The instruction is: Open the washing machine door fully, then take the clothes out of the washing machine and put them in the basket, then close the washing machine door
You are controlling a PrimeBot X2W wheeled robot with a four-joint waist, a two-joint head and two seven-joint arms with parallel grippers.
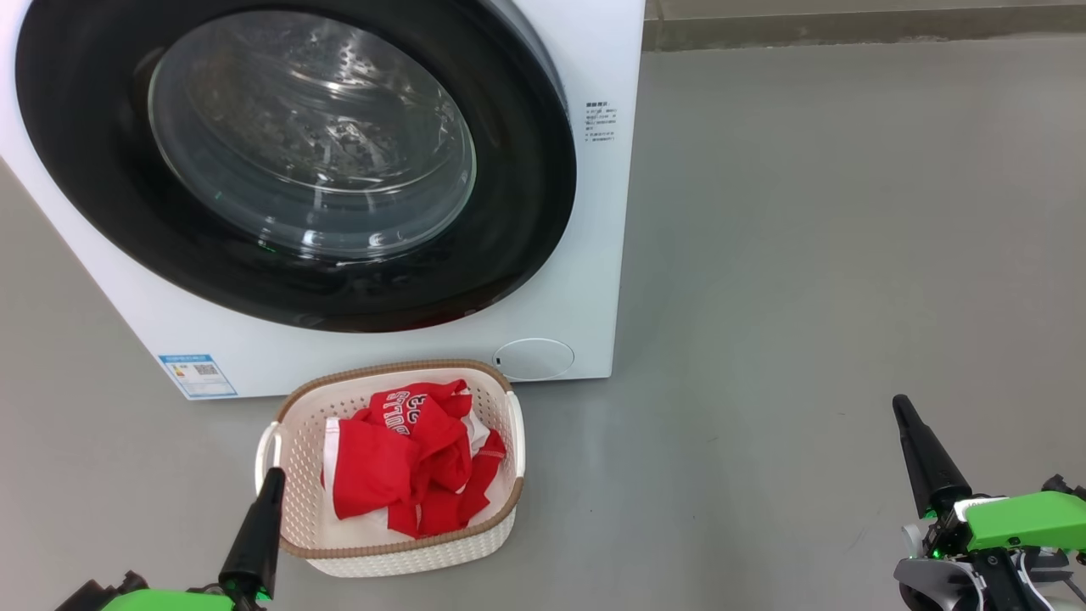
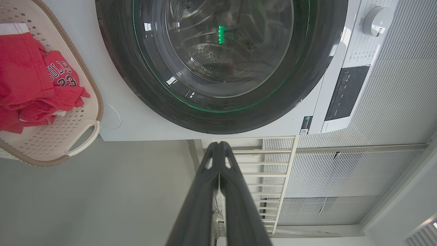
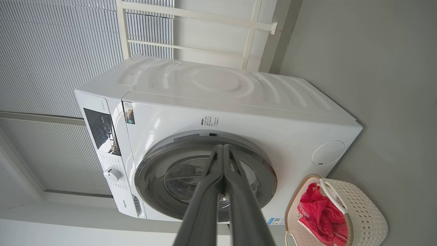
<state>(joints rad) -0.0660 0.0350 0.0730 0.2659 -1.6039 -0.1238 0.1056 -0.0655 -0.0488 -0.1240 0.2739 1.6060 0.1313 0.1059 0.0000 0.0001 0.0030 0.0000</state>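
Observation:
The washing machine (image 1: 594,212) (image 3: 239,112) stands on the grey floor with its black-rimmed round door (image 1: 288,161) (image 2: 218,68) (image 3: 205,181) lying shut against the front; the steel drum shows through the glass. Red clothes (image 1: 407,458) (image 2: 30,78) (image 3: 317,215) with white lettering lie in the cream basket (image 1: 407,556) (image 2: 51,143) (image 3: 368,218) in front of the machine. My left gripper (image 1: 273,475) (image 2: 218,145) is shut, empty, at the basket's left rim. My right gripper (image 1: 899,403) (image 3: 223,147) is shut, empty, well right of the basket.
A small round white flap (image 1: 534,358) sits at the machine's lower right corner and a blue label (image 1: 197,375) at its lower left. Bare grey floor (image 1: 848,255) spreads to the right of the machine. Ribbed wall panels (image 2: 392,102) stand behind it.

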